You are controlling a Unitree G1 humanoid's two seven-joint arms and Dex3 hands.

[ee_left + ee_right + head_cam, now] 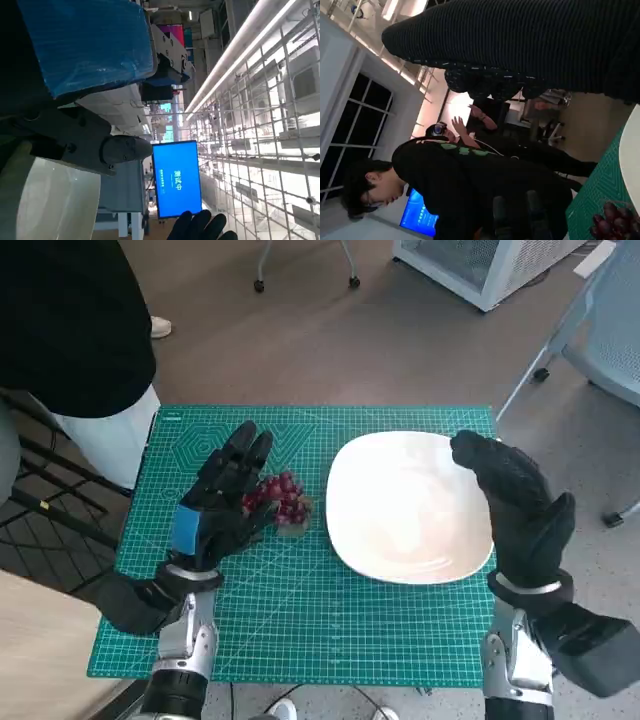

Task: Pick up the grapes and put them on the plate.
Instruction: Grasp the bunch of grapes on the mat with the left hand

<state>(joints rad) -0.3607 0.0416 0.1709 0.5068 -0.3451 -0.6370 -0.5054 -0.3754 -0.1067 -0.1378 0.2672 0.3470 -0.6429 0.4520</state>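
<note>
Grapes (283,498) sitting on green cutting mat (300,600) on counter, just left of white plate (410,508), not on it yet. Left hand (222,502) right beside bunch, fingers stretched out alongside grapes, spread, nothing gripped as far as I can see. Right hand (518,508) hovering over plate's right rim, fingers together, holding nothing. Right wrist view catches grapes (615,222) at mat edge plus person in dark top (465,185) close by. Left wrist view: blue screen (176,179) in background.
</note>
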